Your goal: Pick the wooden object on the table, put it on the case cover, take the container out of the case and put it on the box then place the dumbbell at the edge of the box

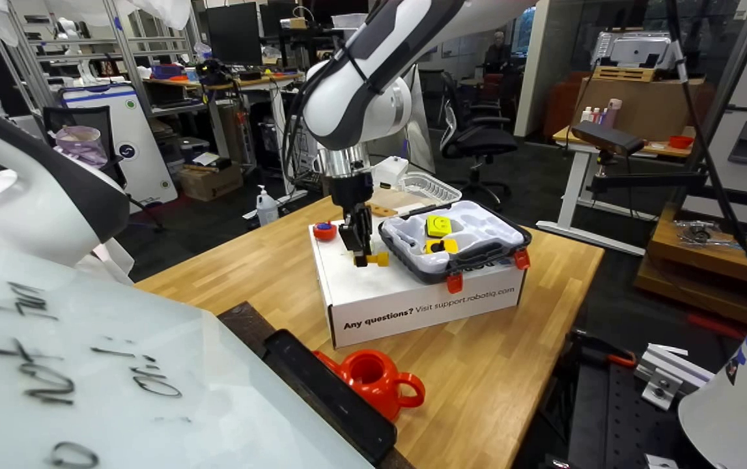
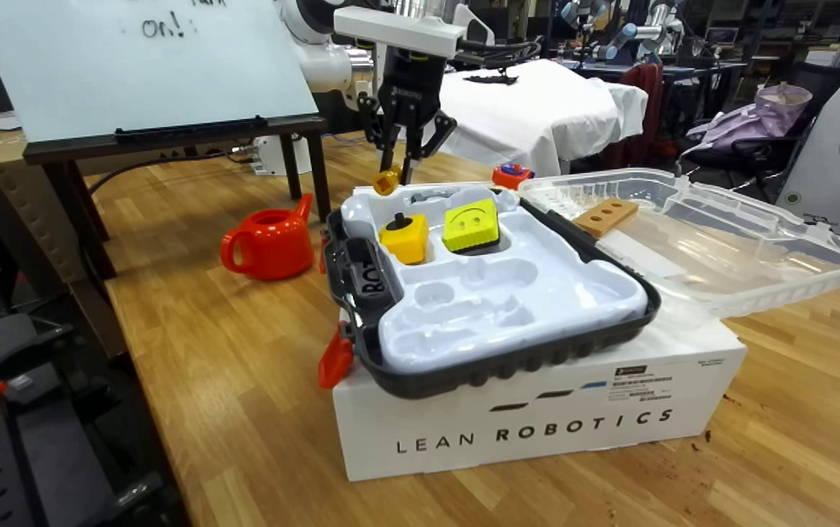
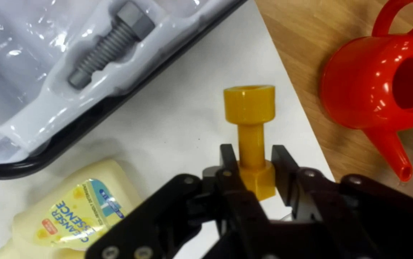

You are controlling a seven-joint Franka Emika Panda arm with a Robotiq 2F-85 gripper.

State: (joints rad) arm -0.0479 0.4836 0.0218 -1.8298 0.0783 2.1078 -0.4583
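The white box (image 2: 449, 413) fills the lower middle of an exterior view, the open case (image 2: 420, 386) on it, the case cover (image 2: 742, 234) folded back at the right of that frame. At lower left in the wrist view, what I take for the container (image 3: 80, 208) — a pale yellow bottle — lies on the box, outside the case, so that step looks done. The wooden block (image 2: 606, 217) rests on the case cover: done. Right of centre in the wrist view is the dumbbell (image 3: 251, 142), its near end pinched in my gripper (image 3: 253, 149). What remains, I judge: setting it at the box's edge and letting go.
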